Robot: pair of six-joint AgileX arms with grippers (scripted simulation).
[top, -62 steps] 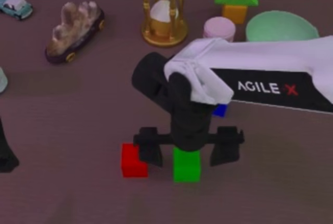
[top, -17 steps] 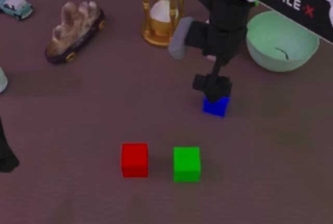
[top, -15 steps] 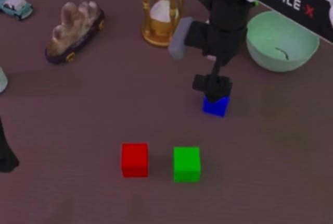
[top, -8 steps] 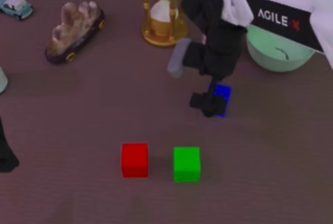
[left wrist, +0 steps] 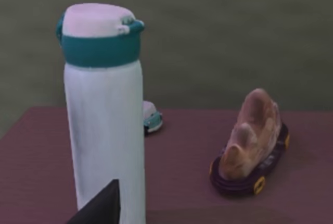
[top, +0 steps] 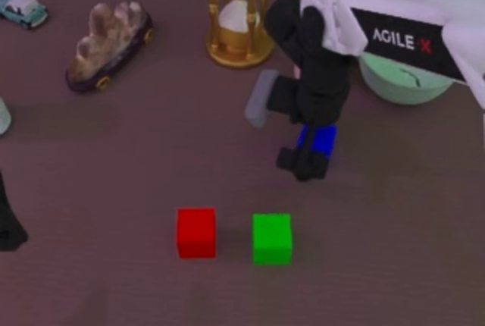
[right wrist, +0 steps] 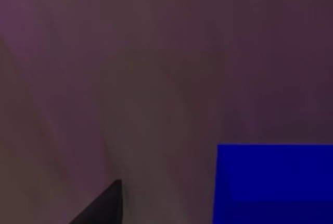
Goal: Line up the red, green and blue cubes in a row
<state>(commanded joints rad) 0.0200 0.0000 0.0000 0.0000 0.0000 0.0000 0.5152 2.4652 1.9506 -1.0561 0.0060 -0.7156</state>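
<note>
The red cube (top: 196,232) and the green cube (top: 272,239) sit side by side on the table near the front, a small gap between them. My right gripper (top: 303,163) is behind and to the right of the green cube, open beside the blue cube (top: 320,138), which shows just under the wrist. In the right wrist view the blue cube (right wrist: 276,182) fills the lower corner, close to the camera, with bare table behind it. My left gripper (top: 9,227) is parked at the table's left edge.
A gold hourglass (top: 239,15) stands at the back middle, and a mint bowl (top: 409,76) lies partly under the right arm. A bread-like toy on a purple base (top: 110,42) and a small toy car (top: 23,9) are at the back left. A white bottle with a teal lid (left wrist: 104,114) stands by the left arm.
My right gripper came down beside the blue cube and is open. The red and green cubes have not moved.
</note>
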